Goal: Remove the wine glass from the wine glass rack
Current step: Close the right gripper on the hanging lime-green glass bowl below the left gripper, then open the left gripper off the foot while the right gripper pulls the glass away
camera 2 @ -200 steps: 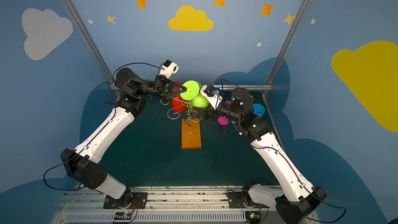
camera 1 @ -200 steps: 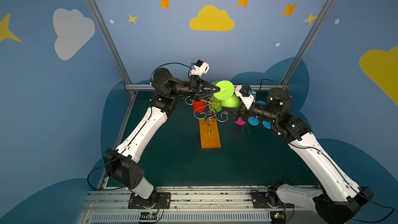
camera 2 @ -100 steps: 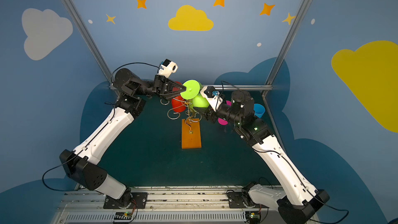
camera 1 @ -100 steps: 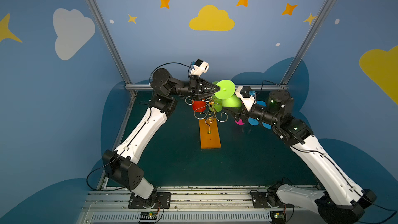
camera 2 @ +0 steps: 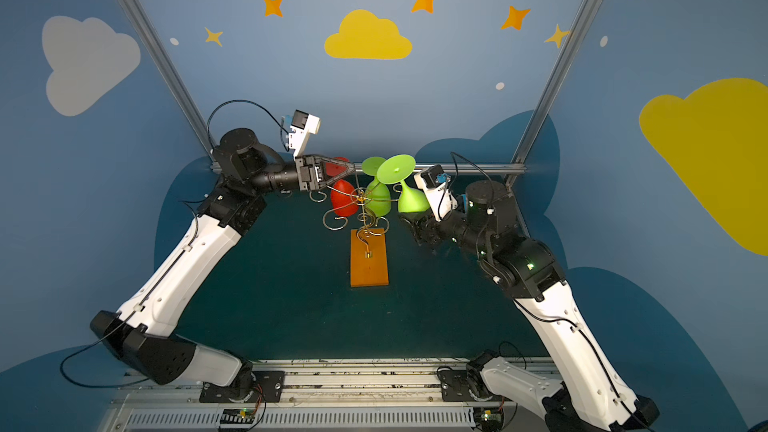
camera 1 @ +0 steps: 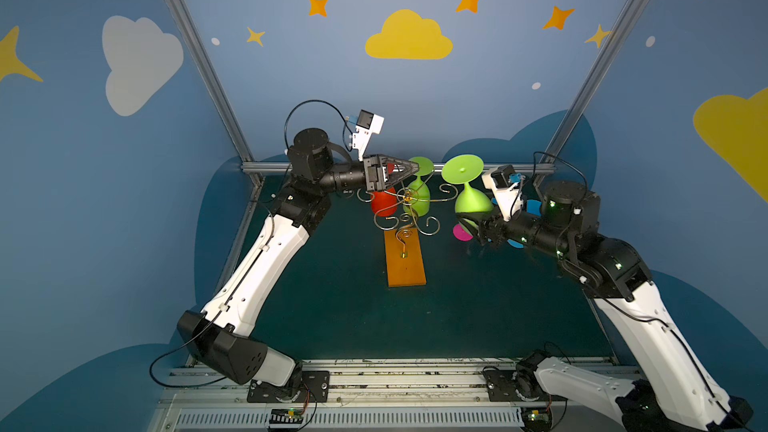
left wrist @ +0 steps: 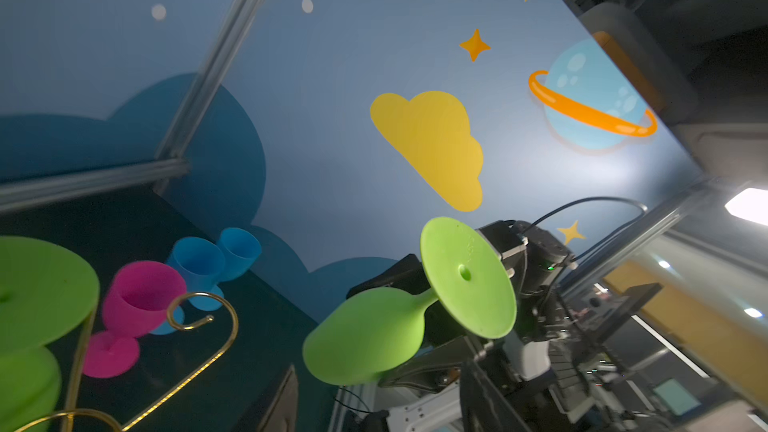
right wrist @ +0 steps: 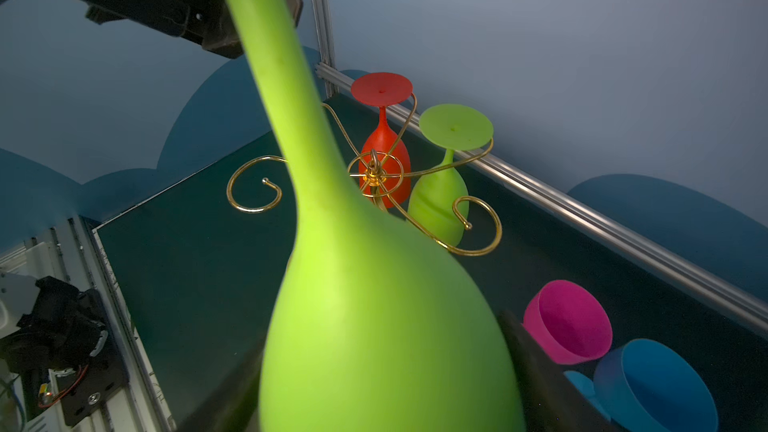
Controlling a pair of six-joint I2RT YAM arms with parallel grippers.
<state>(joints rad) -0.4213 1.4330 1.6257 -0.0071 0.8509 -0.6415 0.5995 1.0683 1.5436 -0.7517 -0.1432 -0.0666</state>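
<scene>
Gripping the wine glass [camera 1: 473, 203] by its green bowl, the right gripper [camera 1: 473, 225] holds it upside down and tilted, foot uppermost, in the air just to the right of the wine glass rack [camera 1: 405, 259] in both top views. The glass is clear of the gold wire arms, and the nearest scroll ends just beside its stem. The right wrist view shows the jaws pressed against opposite sides of the bowl. The left gripper [camera 1: 409, 169] hovers at the top of the rack on its left side, level with the feet of the hanging glasses, its jaws partly parted and empty. A red glass [camera 1: 382, 203] and a second green glass [camera 1: 417, 201] hang upside down on the rack. A pink glass [left wrist: 141, 301] and two blue glasses [left wrist: 208, 259] stand upright on the counter [camera 1: 332, 305] near the right arm.
</scene>
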